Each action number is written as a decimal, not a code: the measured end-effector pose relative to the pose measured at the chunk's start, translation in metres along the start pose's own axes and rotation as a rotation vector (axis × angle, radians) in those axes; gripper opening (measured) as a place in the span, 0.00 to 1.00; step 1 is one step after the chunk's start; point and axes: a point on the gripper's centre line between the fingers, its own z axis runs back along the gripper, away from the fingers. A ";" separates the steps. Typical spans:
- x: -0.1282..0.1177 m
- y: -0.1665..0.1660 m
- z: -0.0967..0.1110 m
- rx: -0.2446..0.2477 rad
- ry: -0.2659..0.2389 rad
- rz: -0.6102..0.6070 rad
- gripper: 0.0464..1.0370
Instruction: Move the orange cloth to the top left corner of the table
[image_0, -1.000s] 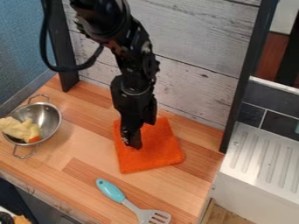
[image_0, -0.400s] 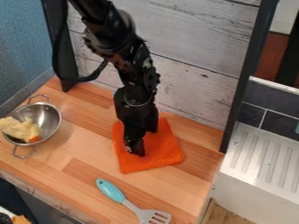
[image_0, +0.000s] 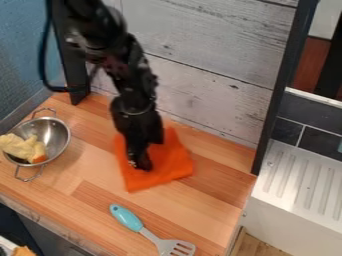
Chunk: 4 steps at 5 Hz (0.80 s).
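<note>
Orange cloth: plain, vivid, roughly four-sided, spread mostly flat, edges uneven.
Black two-finger gripper: over the cloth; whether grasping, cannot tell.

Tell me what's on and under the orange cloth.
The black gripper is over the orange cloth, hiding part of it. Wooden table shows around the cloth; whatever lies directly beneath is covered.

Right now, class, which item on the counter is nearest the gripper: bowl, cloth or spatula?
The orange cloth, beneath the gripper; the metal bowl and spatula lie farther off.
</note>
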 end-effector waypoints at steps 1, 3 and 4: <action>0.019 -0.007 -0.001 0.004 0.010 0.042 0.96; 0.053 -0.026 -0.002 0.004 0.007 0.102 0.96; 0.076 -0.031 -0.001 0.001 0.000 0.153 0.96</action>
